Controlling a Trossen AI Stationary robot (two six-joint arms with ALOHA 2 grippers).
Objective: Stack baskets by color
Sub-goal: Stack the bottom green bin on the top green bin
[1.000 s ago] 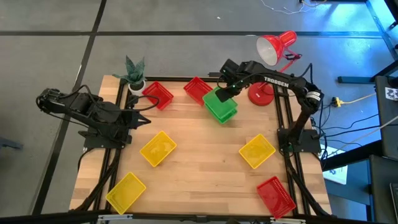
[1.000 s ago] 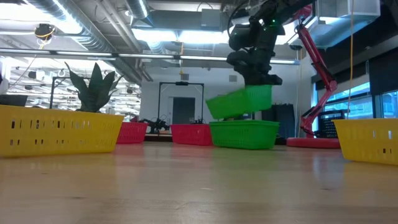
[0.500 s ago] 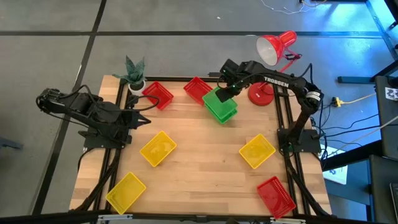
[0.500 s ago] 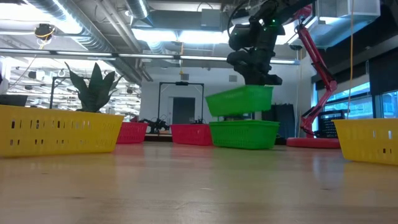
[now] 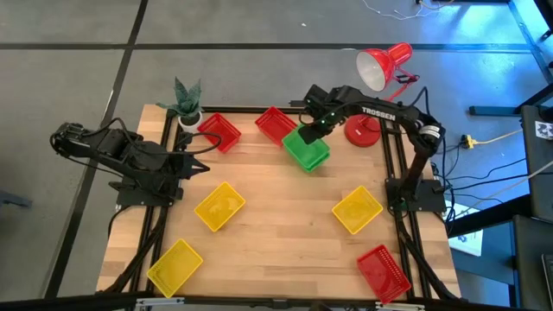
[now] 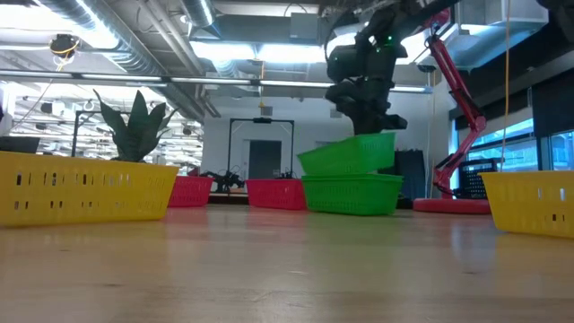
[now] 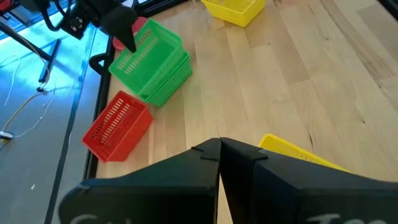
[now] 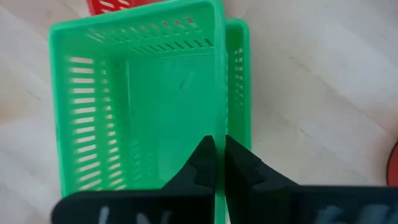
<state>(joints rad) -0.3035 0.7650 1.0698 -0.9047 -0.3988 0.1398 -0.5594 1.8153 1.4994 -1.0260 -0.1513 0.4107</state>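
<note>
The right claw pinches the wall of a green basket, tipped just above another green basket right under it, so same colors stack.

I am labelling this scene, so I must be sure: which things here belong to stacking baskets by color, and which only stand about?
Job: upper green basket, held by the right gripper; lower green basket; three red baskets; three yellow baskets.
Standing about: red desk lamp; potted plant.
</note>
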